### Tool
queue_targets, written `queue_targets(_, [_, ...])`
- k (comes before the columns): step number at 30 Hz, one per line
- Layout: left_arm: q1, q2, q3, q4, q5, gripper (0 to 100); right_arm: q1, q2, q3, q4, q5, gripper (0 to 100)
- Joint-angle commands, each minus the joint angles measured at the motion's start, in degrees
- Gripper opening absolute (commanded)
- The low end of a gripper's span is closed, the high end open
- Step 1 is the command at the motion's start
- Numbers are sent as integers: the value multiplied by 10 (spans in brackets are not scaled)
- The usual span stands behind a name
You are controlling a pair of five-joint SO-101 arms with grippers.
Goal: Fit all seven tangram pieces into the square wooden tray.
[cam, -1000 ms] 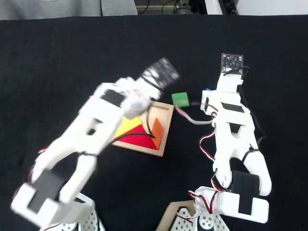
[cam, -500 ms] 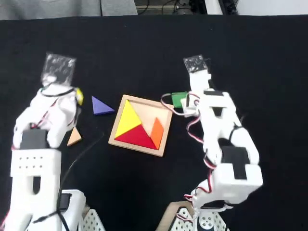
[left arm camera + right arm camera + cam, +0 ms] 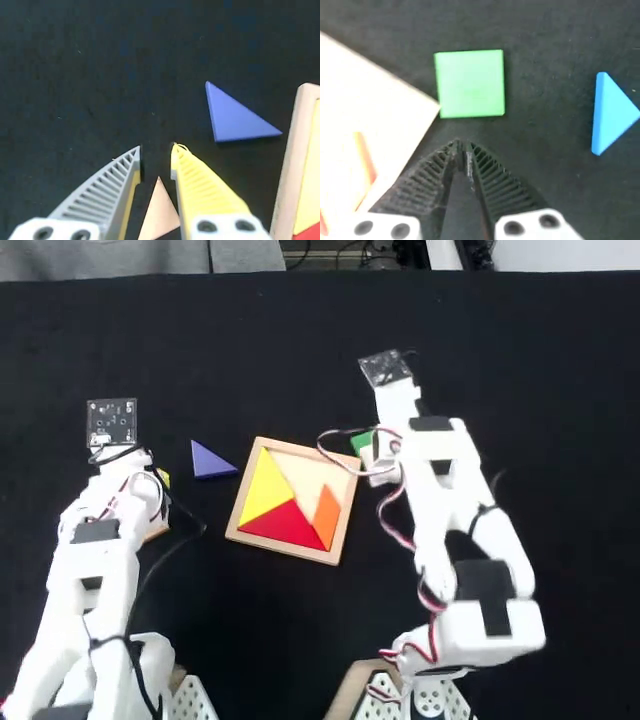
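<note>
We note green square point(image 3: 361, 443) mostly hidden under right arm point(image 3: 450, 500) in high view, only edge peeking out. Tan triangle point(image 3: 159, 212) cut by frame edge in left wrist view, its sides visible between fingers point(image 3: 200, 195). Tray point(image 3: 292, 165) clipped by frame edge in both wrist views. Orange piece point(image 3: 364, 162) blurred, partly out of frame. Light-blue triangle point(image 3: 610, 112) reaches frame edge; we cannot tell whether tip is cut.

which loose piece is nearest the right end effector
The green square, just ahead of the right end effector and beside a corner of the tray; the light blue triangle lies farther off to one side.
</note>
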Motion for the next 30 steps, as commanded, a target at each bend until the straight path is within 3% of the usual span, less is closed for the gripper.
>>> queue_targets(1, [0,42,-9,-30,8,78,-28,-46,20,-23,2,11])
queue_targets(3, [0,61,-22,-29,8,22,-32,-33,17,-26,2,11])
queue_targets(17, [7,77,-24,-26,8,30,-34,66,-52,-22,5,11])
queue_targets(25, [7,77,-23,-25,8,30,-120,67,-67,-26,21,11])
queue_targets(30, [7,77,-23,-26,8,30,-121,62,-72,-22,26,11])
